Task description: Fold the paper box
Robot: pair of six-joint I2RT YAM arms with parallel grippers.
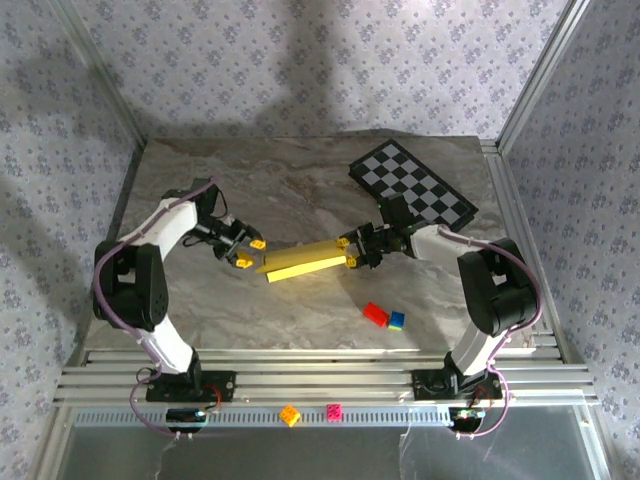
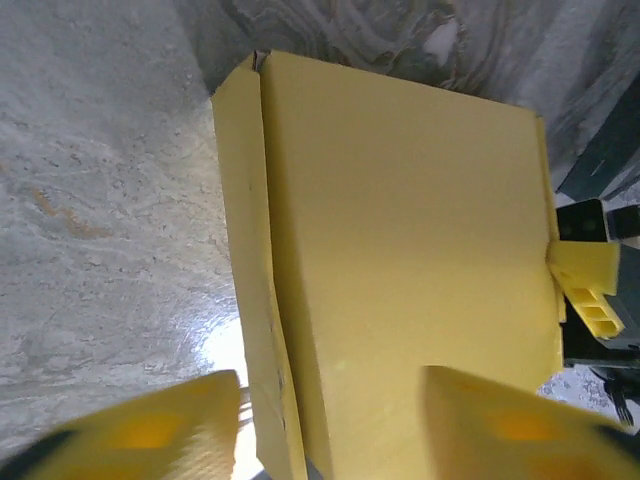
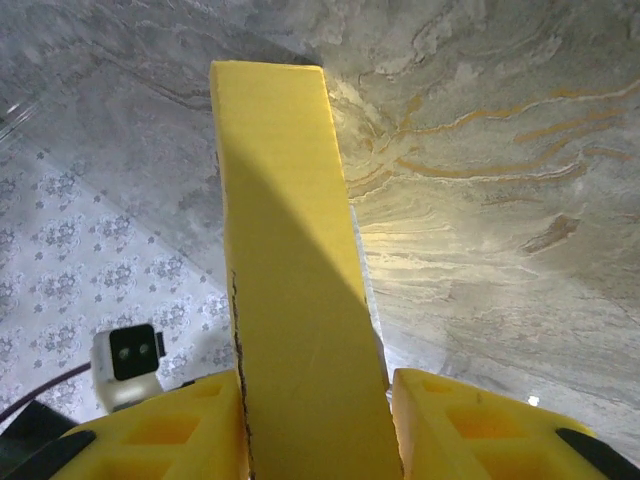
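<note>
The paper box (image 1: 305, 260) is a yellow shape with depth, standing on its side in the middle of the table between my two grippers. My left gripper (image 1: 248, 253) is at its left end. In the left wrist view the box (image 2: 400, 230) reaches in between the open left gripper (image 2: 332, 385), and the left finger (image 2: 150, 430) stands apart from the box's side flap. My right gripper (image 1: 352, 250) is at the box's right end. In the right wrist view the narrow box edge (image 3: 275, 200) sits between the right gripper (image 3: 315, 385), with both yellow fingers against it.
A black-and-grey checkerboard mat (image 1: 412, 182) lies at the back right. A red brick (image 1: 375, 313) and a blue brick (image 1: 397, 320) sit in front of the right gripper. An orange brick (image 1: 290, 415) and a pink one (image 1: 334, 411) rest on the front rail.
</note>
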